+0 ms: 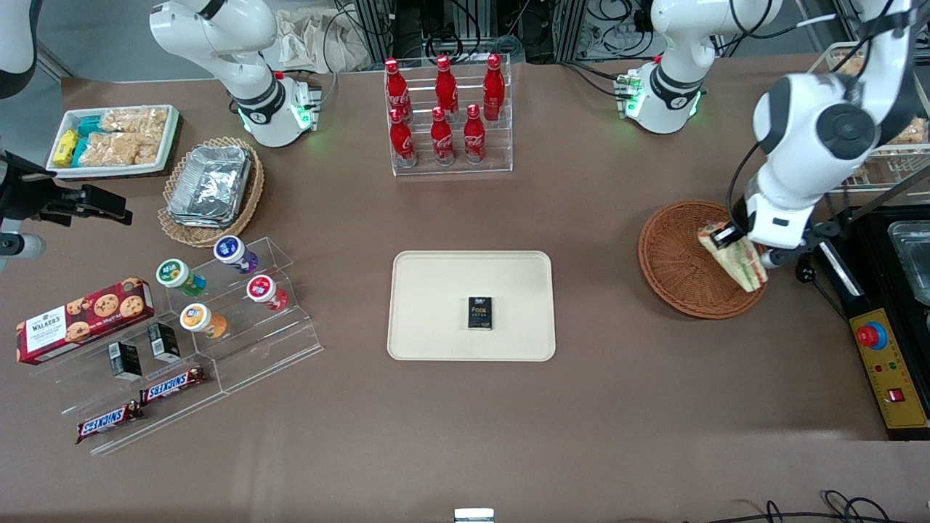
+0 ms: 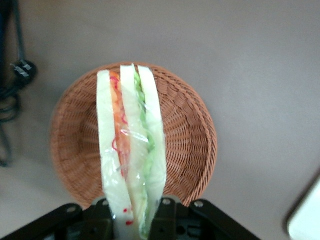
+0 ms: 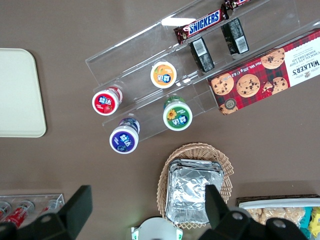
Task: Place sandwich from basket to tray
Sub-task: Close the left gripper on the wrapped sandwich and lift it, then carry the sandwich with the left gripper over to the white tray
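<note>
The sandwich (image 1: pixel 737 258), a clear-wrapped wedge of pale bread with green and orange-pink layers, hangs in my left gripper (image 1: pixel 734 243) just above the reddish-brown wicker basket (image 1: pixel 676 269), over the basket's side toward the working arm's end. In the left wrist view the gripper (image 2: pixel 132 220) is shut on the sandwich (image 2: pixel 131 145), whose wedge stands out from the fingers over the basket (image 2: pixel 187 135). The cream-beige tray (image 1: pixel 436 305) with a small black box (image 1: pixel 479 313) lies at the table's middle, toward the parked arm's end from the basket; its corner shows in the left wrist view (image 2: pixel 306 220).
A rack of red cola bottles (image 1: pixel 445 116) stands farther from the front camera than the tray. A black machine with a yellow control panel (image 1: pixel 890 370) sits beside the basket at the working arm's end. A tan basket of foil containers (image 1: pixel 211 185) and acrylic snack shelves (image 1: pixel 189 334) lie toward the parked arm's end.
</note>
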